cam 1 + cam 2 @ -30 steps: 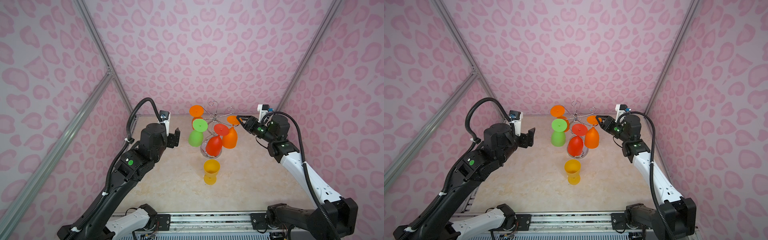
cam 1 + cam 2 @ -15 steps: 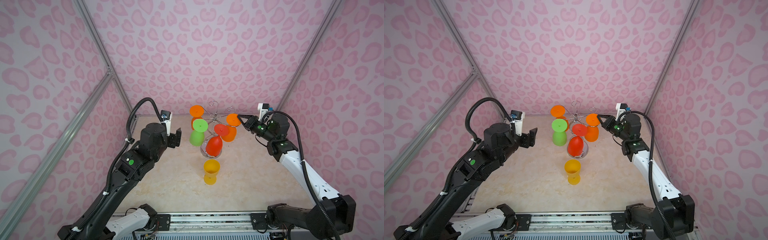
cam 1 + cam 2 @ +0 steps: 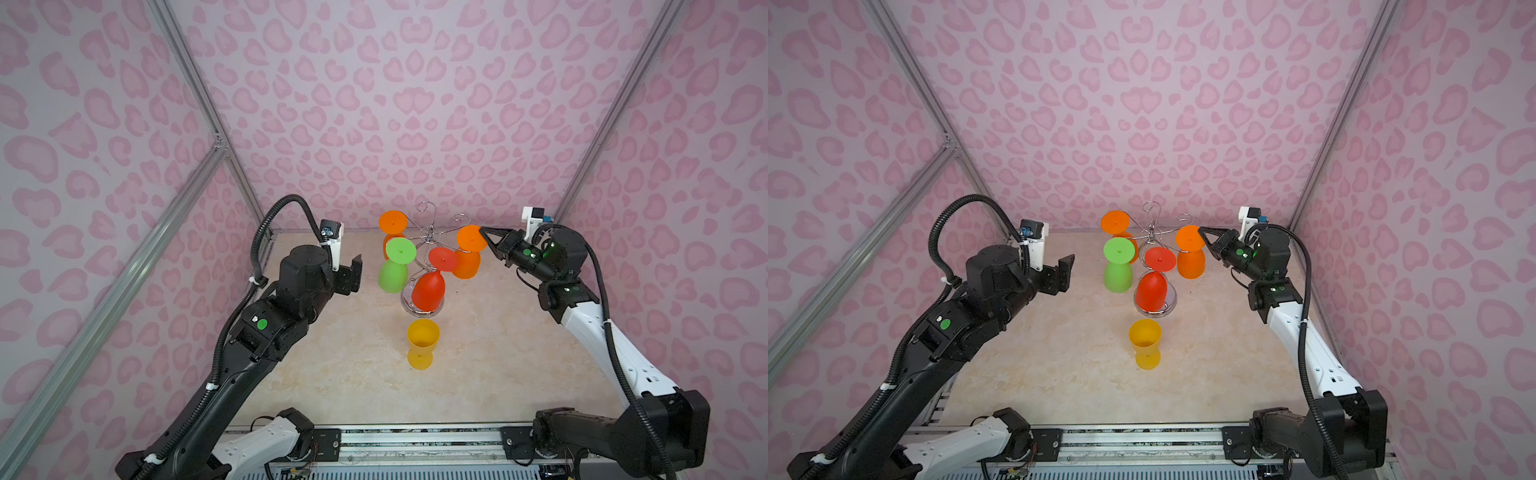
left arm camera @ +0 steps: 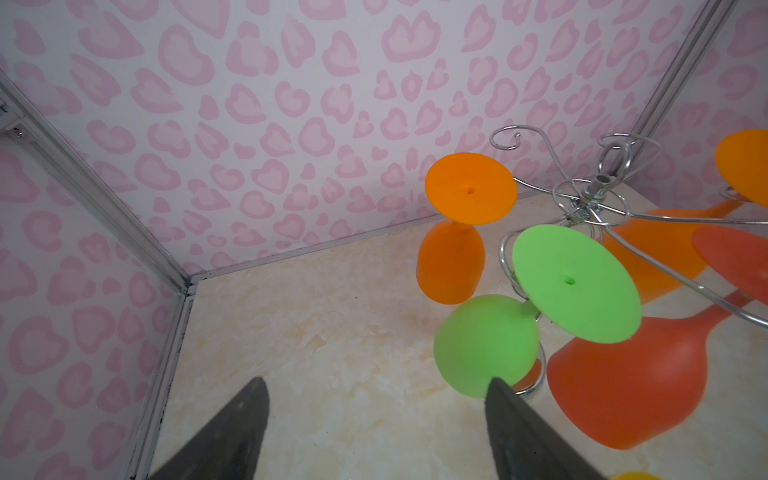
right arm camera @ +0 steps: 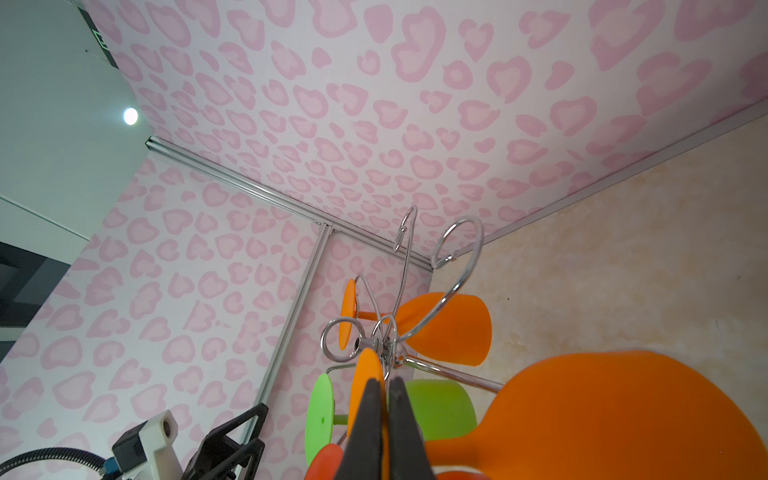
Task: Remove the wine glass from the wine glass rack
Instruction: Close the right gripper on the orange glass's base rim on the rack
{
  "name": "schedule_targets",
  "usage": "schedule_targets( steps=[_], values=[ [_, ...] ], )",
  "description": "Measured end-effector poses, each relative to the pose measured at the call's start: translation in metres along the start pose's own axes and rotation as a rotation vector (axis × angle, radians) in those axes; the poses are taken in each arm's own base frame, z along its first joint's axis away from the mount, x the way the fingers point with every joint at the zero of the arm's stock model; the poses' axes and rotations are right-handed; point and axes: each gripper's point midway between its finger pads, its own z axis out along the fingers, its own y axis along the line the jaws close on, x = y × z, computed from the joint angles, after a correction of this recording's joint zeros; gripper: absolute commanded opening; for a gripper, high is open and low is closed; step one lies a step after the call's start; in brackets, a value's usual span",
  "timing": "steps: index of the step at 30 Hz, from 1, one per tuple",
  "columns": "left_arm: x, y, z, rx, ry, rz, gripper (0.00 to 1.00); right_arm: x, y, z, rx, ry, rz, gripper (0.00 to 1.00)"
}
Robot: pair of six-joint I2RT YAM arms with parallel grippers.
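The chrome wine glass rack [image 3: 430, 237] [image 3: 1152, 235] stands at the back middle of the table. Several upside-down glasses hang from its arms. An orange wine glass [image 3: 467, 264] [image 5: 602, 415] hangs on the rack's right arm. My right gripper [image 3: 482, 230] [image 5: 384, 384] is shut on the rim of that glass's round foot [image 5: 365, 374]. My left gripper [image 3: 353, 274] [image 4: 376, 382] is open with nothing between its fingers. It hovers just left of the green glass [image 3: 392, 274] [image 4: 486, 345], apart from it.
A red glass [image 3: 428, 289] hangs at the rack's front and another orange one [image 3: 392, 222] at its back left. A yellow glass [image 3: 422, 343] stands upright on the table in front of the rack's base. Pink patterned walls enclose three sides.
My right gripper's jaws have closed onto the foot of the orange glass on the rack's right arm. The left arm has hardly moved.
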Motion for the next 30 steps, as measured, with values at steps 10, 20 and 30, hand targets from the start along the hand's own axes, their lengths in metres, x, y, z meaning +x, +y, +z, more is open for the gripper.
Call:
schedule_targets(
  steps=[10,20,30],
  values=[
    [0.002,-0.006,0.003,0.031,0.012,0.003,0.83,-0.002,0.009,-0.014,-0.053,-0.013,0.039,0.00],
    [0.003,-0.010,0.004,0.054,0.015,0.004,0.83,0.009,0.012,-0.017,-0.087,0.005,0.078,0.00],
    [0.017,-0.013,0.009,0.060,0.049,0.014,0.83,0.025,0.027,-0.009,-0.125,0.050,0.075,0.00]
  ],
)
